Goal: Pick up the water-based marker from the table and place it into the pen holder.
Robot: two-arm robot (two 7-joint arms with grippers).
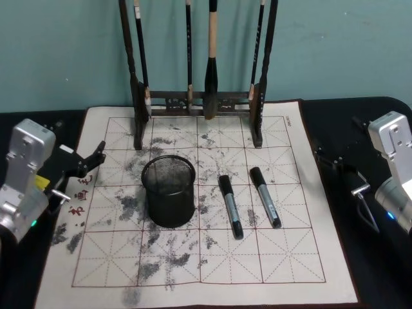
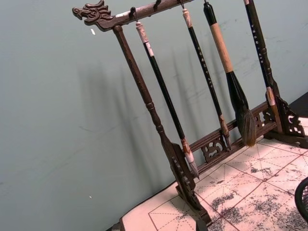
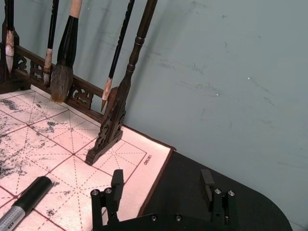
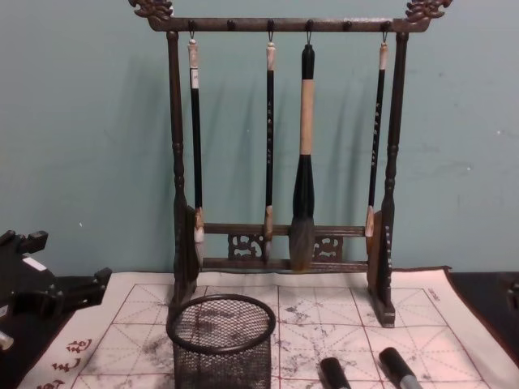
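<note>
**Step in hand: reach for a marker, nothing grasped yet**

Obs. Two markers lie flat on the ink-stained mat (image 1: 290,257). They are side by side but not touching, with their black ends toward the far side. The left marker (image 1: 230,207) is near the pen holder (image 1: 168,191), on its right. The right marker (image 1: 265,196) lies just beyond it. The holder stands upright, left of the mat's centre. The brush rack (image 4: 178,162) stands at the mat's far edge.

The right gripper (image 3: 161,180) hovers over the dark desk (image 1: 360,270), off the mat's right edge. Its fingers are apart and hold nothing. The left gripper (image 1: 92,159) sits at the mat's left edge. Its fingers look apart and are empty too.

Judgement. The labels are too small to tell which marker is the water-based one. The right arm is better placed, and the right marker is the closer pick.
- Come down from above and turn the wrist so the fingers straddle the barrel crosswise.
- Take it mid-barrel so it does not tip, and keep clear of the neighbouring marker.
- A round barrel may roll, so close squarely.
- Lift above the rim, carry it left, tilt it end-down and release inside the mesh, keeping short of the hanging brushes.
</note>
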